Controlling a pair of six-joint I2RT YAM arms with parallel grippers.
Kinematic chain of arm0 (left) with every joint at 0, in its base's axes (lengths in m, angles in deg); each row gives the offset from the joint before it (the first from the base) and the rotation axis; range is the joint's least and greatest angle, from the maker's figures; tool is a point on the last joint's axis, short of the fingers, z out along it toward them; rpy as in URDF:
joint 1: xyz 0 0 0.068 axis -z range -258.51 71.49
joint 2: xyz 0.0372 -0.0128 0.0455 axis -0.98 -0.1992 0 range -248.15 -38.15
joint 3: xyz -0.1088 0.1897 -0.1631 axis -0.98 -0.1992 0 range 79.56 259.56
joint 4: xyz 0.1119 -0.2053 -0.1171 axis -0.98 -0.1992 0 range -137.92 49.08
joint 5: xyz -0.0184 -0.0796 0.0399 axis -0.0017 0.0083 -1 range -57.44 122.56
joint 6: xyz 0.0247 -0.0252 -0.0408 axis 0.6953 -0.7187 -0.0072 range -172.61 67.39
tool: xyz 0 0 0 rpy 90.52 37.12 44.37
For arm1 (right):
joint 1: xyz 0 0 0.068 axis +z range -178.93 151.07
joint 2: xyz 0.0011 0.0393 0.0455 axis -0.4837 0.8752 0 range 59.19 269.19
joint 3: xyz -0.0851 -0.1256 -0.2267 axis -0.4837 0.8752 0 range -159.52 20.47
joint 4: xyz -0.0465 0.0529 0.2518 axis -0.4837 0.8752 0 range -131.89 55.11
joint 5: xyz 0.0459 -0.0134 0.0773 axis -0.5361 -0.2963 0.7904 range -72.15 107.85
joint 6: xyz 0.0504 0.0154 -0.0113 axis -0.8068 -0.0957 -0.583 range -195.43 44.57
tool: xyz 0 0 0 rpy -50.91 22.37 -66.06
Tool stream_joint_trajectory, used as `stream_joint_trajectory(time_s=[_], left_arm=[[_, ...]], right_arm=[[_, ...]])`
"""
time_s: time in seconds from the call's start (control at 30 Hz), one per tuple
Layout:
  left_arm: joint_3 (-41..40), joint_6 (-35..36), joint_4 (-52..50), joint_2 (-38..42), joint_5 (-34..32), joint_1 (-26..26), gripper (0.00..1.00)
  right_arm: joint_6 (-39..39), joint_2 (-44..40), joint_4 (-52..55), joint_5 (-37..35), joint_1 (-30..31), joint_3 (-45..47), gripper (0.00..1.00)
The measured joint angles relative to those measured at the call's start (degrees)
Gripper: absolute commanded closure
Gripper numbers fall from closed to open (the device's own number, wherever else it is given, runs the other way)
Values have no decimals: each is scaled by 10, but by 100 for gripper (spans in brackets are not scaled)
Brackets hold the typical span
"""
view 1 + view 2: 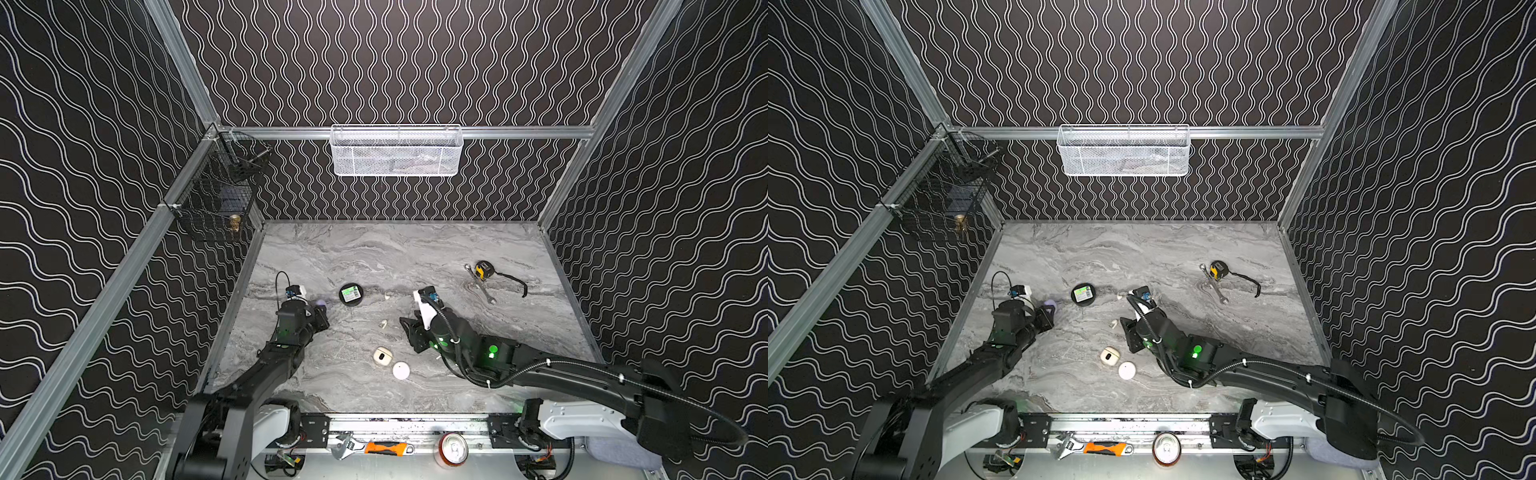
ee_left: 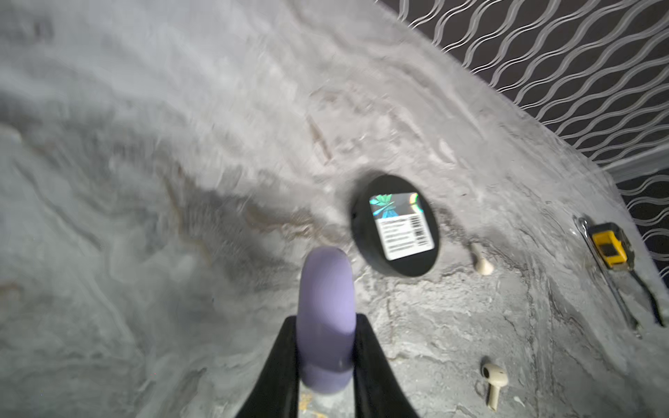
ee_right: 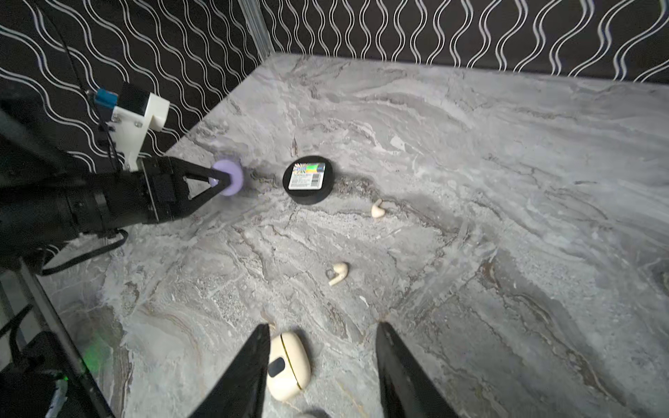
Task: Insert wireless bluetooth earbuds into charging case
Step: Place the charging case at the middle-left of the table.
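Leftward, the left gripper [image 3: 222,179], arm stretched low over the table [image 3: 470,144], clamps a closed lilac case [image 3: 236,169]; the right gripper [image 3: 324,327] (jaws apart) hovers above the closed cream case [image 3: 289,365]; near earbud [image 3: 338,271] and far earbud [image 3: 377,210] lie loose beyond.

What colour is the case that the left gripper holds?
The case is lilac, clearest in the left wrist view.

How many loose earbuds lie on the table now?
2. One cream earbud lies close to the black disc. A second earbud lies apart from it, roughly between the disc and the cream case. Others may be hidden from these views.
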Motion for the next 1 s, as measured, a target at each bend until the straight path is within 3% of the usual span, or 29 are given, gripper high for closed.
stream_joint_trajectory(time_s=[0.2, 0.53, 0.67, 0.8, 1.0], left_arm=[[31, -41, 21, -107, 58, -45, 100], [118, -81, 56, -227, 53, -77, 100], [144, -85, 104, -281, 74, -88, 96], [144, -85, 121, -289, 86, -96, 79], [150, -71, 100, -291, 91, -98, 36]], right_arm=[[-16, 44, 25, 25, -2, -20, 47], [-36, 48, 24, 89, -2, -4, 37], [-40, 55, 26, 101, -2, -2, 28], [-40, 67, 25, 119, 0, -3, 19], [-30, 90, 26, 138, 12, -9, 5]])
